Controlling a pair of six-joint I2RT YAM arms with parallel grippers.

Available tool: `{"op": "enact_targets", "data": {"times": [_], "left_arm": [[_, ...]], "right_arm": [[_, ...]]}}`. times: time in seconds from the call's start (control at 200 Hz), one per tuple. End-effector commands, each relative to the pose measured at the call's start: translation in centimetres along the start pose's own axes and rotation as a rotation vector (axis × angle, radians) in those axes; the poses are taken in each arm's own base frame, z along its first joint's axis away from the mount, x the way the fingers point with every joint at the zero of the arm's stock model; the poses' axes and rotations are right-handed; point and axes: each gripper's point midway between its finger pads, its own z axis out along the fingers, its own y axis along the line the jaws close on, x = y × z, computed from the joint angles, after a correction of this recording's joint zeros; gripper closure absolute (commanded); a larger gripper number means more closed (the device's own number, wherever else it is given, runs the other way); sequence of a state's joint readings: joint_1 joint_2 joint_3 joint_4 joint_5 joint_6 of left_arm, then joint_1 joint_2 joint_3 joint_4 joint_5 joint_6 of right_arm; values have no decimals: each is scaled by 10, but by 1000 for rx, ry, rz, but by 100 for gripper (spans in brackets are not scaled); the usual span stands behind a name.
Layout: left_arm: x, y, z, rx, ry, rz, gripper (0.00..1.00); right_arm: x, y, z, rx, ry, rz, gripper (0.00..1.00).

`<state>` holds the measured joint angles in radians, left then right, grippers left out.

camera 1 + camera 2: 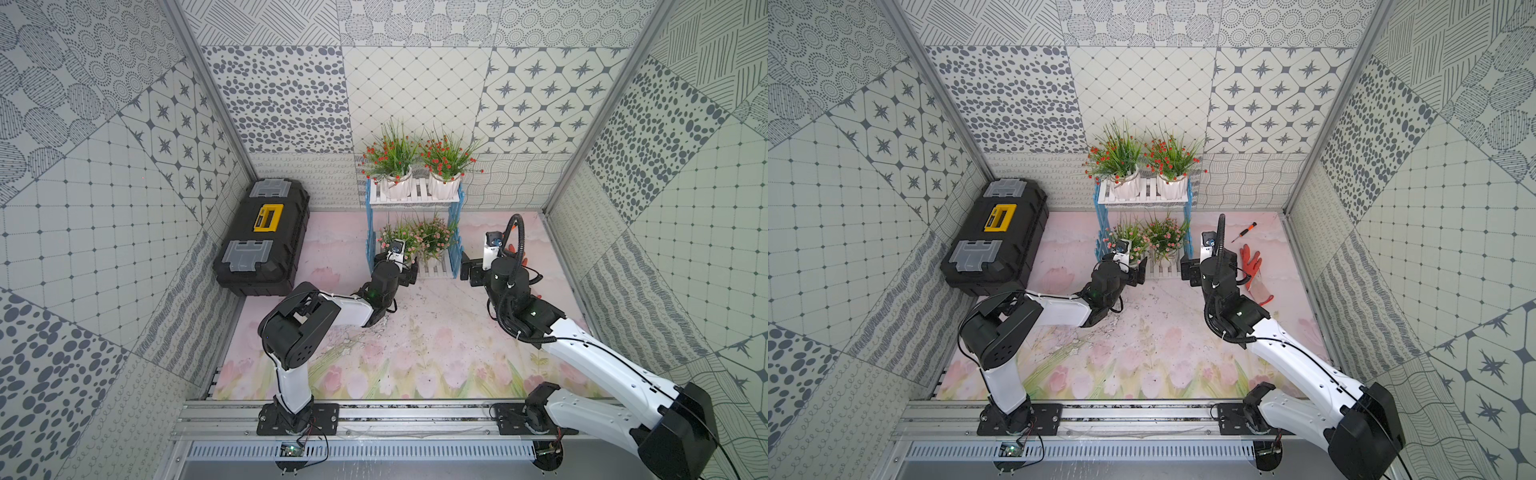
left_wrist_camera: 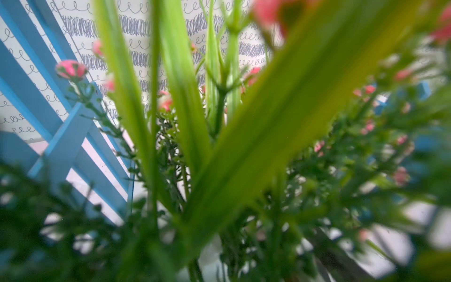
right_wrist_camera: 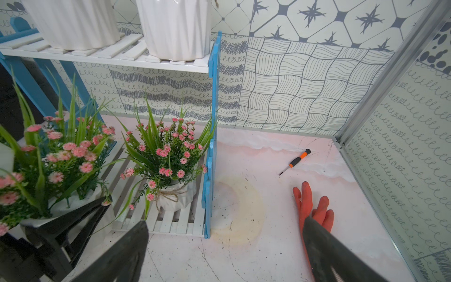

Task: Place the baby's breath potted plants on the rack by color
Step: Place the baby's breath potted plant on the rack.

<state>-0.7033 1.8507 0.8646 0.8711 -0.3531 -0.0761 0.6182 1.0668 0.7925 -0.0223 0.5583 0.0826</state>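
The rack (image 1: pixel 415 200) stands against the back wall. Two red baby's breath plants (image 1: pixel 390 156) (image 1: pixel 444 160) sit side by side on its upper shelf. On the lower shelf are two pink ones, the left (image 1: pixel 397 241) and the right (image 3: pixel 168 151). My left gripper (image 1: pixel 405 266) is shut around the left pink plant's white pot (image 3: pixel 61 210), with one black finger (image 3: pixel 73 219) against the pot's side. Foliage (image 2: pixel 268 122) fills the left wrist view and hides the jaws. My right gripper (image 1: pixel 467 268) hangs open and empty just right of the rack's blue side frame (image 3: pixel 214 73).
A black and yellow toolbox (image 1: pixel 262 237) lies at the back left. Right of the rack, an orange glove (image 3: pixel 310 202) and a small orange-handled screwdriver (image 3: pixel 295 161) lie on the pink mat. Patterned walls enclose three sides.
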Motion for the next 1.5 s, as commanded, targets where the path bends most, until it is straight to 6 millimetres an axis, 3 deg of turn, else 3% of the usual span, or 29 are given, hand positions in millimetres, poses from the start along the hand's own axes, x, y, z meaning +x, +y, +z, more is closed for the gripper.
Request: {"op": "enact_targets", "data": {"times": [0.0,0.405,0.76,0.936,1.231,1.336,1.496], "left_arm": [[-28,7,19,-17,-83,-36,40],[-21,25,60,-25,-42,-64,40],[-5,32,77,-25,17,-101,40],[5,33,80,-33,43,-101,38],[11,36,75,-47,61,-119,26],[12,35,71,-39,57,-135,16],[10,32,66,-13,41,-144,13]], "right_arm": [[-3,0,3,2,-26,10,2],[-4,-2,1,7,-35,13,2],[-3,-5,-1,11,-41,16,2],[-2,-8,-3,24,-44,20,2],[3,-12,-6,29,-43,27,2],[3,-12,-7,28,-45,32,2],[5,-11,-6,23,-39,35,2]]}}
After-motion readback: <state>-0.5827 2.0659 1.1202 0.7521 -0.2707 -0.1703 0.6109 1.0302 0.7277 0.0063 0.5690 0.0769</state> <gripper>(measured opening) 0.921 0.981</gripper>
